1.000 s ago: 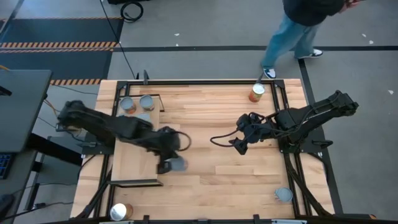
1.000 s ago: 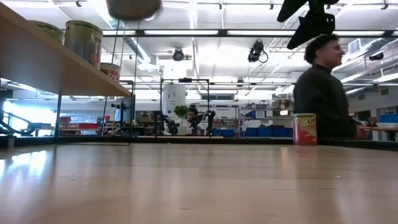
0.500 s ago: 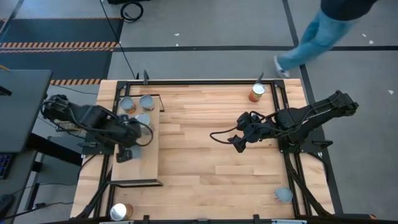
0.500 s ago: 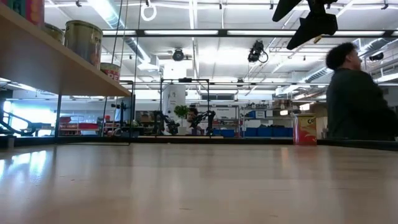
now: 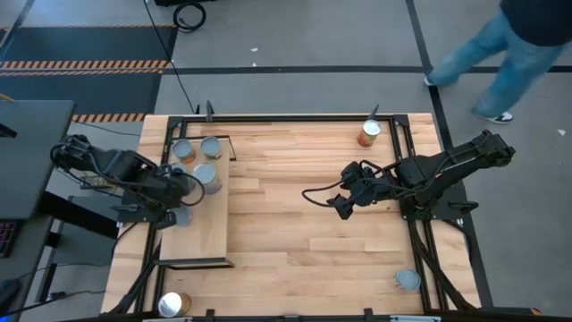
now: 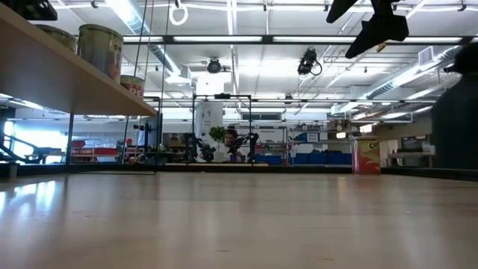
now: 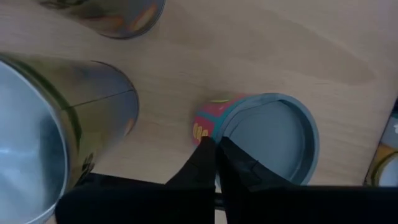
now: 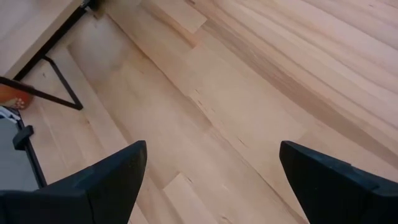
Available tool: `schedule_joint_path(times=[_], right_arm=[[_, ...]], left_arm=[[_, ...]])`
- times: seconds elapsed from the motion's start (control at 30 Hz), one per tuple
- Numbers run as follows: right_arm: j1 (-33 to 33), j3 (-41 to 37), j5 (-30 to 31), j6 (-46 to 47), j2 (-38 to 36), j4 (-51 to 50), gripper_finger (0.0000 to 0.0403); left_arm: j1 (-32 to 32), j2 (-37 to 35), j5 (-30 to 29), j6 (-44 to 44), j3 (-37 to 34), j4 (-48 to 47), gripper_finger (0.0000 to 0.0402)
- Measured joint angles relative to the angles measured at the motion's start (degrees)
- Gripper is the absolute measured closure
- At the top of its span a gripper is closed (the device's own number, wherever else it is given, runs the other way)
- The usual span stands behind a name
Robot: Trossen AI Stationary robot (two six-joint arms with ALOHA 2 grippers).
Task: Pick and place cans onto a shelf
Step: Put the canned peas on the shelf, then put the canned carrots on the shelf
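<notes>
Resting on shelf (image 5: 210,234), can's rim pinched between closed left fingers (image 7: 202,165).

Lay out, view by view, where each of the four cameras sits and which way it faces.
High view: overhead, facing straight down; both arms, the shelf, a person walking past.
Low view: at tabletop height, facing level across into the room; the right gripper hangs from above.
Left wrist view: on the left arm, facing down at cans; its shut fingers show.
Right wrist view: facing bare tabletop; open fingers.
Shared: the red can appears in high and low views.
</notes>
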Motion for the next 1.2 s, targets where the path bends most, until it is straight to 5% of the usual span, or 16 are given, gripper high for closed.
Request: schedule_joint_path(times=[0.63,0.93,1.07,1.2], right_arm=[[-0.07,0.00,-0.02,-3.44,0.00,-0.04,0.0028],[-1.12,0.00,3.81,-14.04,-0.01,-0.06,0.0028],[-3.11,0.00,6.07,-21.71,0.00,-0.08,0.0032],[-7.65,0.00,10.59,-17.37,0.00,-2.55,0.0041]], left_arm=[[0.04,0.18,-0.82,-0.22,-0.61,0.03,0.0301],[0.04,0.18,0.53,-4.71,9.75,0.16,0.0305],[0.04,0.12,-5.73,-5.41,15.43,5.06,0.0313],[0.07,0.02,-15.11,-0.66,17.83,15.45,0.0314]])
